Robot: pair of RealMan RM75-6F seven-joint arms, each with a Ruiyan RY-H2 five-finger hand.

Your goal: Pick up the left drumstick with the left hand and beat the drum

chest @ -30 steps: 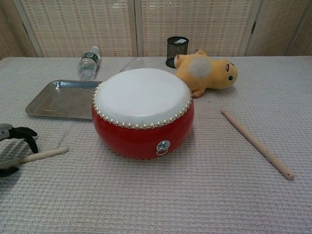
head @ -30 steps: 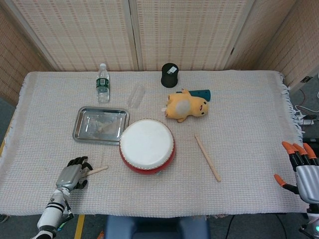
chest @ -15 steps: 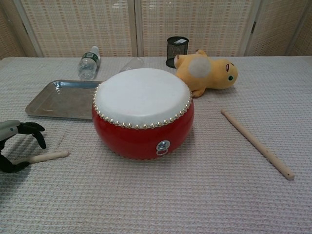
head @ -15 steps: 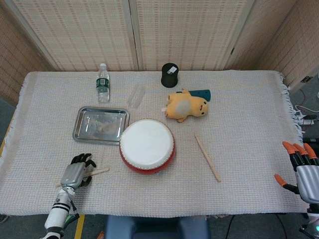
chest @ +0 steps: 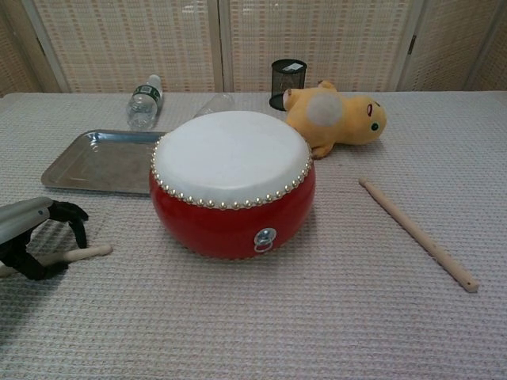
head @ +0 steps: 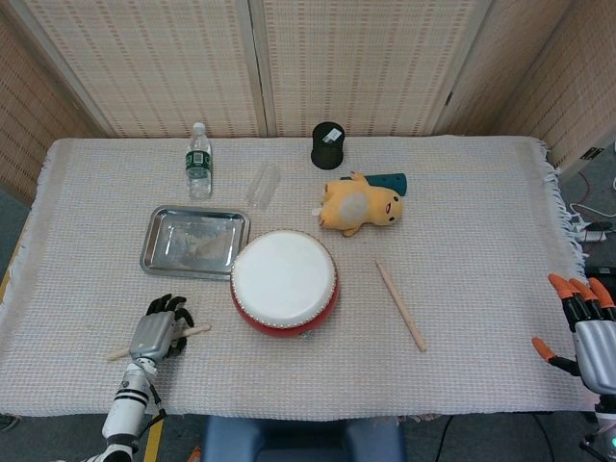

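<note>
Chest view: left stick (chest: pixel 75 255) was straddled by the unclenched left hand (chest: pixel 36 237); it could be rolled away.

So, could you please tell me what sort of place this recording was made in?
Probably an indoor robot test or demo space. A table under a woven cloth holds unrelated props: a red drum, a plush toy and a metal tray. Woven folding screens close off the back.

On the bench there were two drumsticks, the left drumstick (head: pixel 195 330) and the right drumstick (head: pixel 400 305); one drum (head: pixel 284 281); one metal tray (head: pixel 154 248); one water bottle (head: pixel 198 161); one clear cup (head: pixel 263 184); one yellow plush toy (head: pixel 361 205); one black mesh holder (head: pixel 327 145).
</note>
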